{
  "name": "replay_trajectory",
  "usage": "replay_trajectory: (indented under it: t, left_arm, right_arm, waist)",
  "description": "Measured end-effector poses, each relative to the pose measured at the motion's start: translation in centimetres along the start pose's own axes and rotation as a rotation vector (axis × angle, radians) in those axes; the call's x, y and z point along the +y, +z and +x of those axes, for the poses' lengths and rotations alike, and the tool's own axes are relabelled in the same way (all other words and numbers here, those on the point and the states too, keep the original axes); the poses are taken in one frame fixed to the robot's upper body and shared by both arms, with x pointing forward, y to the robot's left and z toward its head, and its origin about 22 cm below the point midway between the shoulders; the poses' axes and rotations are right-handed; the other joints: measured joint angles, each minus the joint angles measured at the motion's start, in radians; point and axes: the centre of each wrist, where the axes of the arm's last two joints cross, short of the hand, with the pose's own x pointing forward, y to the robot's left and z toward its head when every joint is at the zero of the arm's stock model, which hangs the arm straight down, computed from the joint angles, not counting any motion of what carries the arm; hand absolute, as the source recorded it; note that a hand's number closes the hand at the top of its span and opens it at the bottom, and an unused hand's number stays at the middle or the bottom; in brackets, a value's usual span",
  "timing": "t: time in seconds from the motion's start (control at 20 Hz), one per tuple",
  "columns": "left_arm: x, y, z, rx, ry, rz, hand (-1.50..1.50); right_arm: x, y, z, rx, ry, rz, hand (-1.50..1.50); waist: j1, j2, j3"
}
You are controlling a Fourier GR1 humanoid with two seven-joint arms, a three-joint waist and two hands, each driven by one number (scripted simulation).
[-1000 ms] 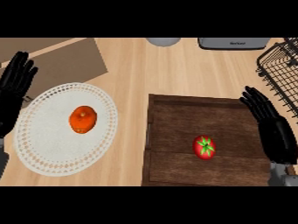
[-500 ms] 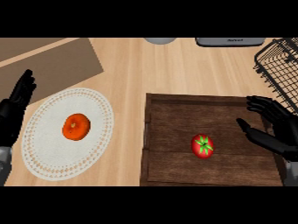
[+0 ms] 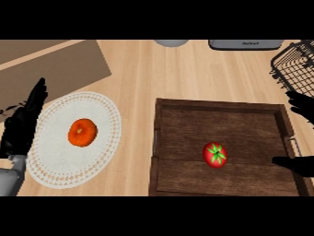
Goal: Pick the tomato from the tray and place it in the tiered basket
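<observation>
Red tomato (image 3: 215, 154): lies in the lower middle of the dark wooden tray (image 3: 186, 184), green stalk end up, touched by nothing.
Right hand (image 3: 310, 138): at the frame's right edge, spread wide over the tray's right rim, fingers above and thumb below, holding nothing (the palm runs out of frame).
Left hand (image 3: 22, 124): at the left edge beside the white placemat (image 3: 57, 161), fingers straight, resting, empty.
Orange fruit (image 3: 82, 132): on the placemat, well apart from the tray.
Tiered basket (image 3: 302, 62): black wire, upper right corner.
Risk, as I judge it: a round tomato may roll away across the tray if the fingers close off-centre.
Second risk: the tray's raised rim could catch the thumb coming in low.
</observation>
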Motion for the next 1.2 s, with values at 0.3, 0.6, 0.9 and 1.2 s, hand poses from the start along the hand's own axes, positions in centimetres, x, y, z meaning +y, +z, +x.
replay_trajectory:
  t: [0.3, 0.6, 0.9, 1.2]
  left_arm:
    - [-0.7, -0.6, 0.4, -0.008, -0.006, -0.01, 0.0]
    - [-1.4, -0.4, -0.1, -0.009, -0.007, -0.016, 0.0]
    - [-1.3, -0.5, 0.2, -0.013, -0.004, -0.015, 0.0]
    - [-1.3, -0.4, 0.7, -0.008, -0.008, -0.009, 0.0]
  right_arm:
    - [-1.6, -0.1, 5.5, 0.075, 0.257, 0.209, -1.5]
    - [1.2, -2.0, 9.3, 0.168, 0.35, 0.256, -1.5]
    - [4.7, -4.0, 10.7, 0.251, 0.378, 0.317, -1.5]
    - [6.3, -5.1, 10.5, 0.304, 0.417, 0.349, -1.5]
  waist:
    - [0.01, 0.002, 0.0]
    - [0.021, 0.004, 0.0]
    - [0.019, 0.004, 0.001]
    - [0.015, 0.002, 0.002]
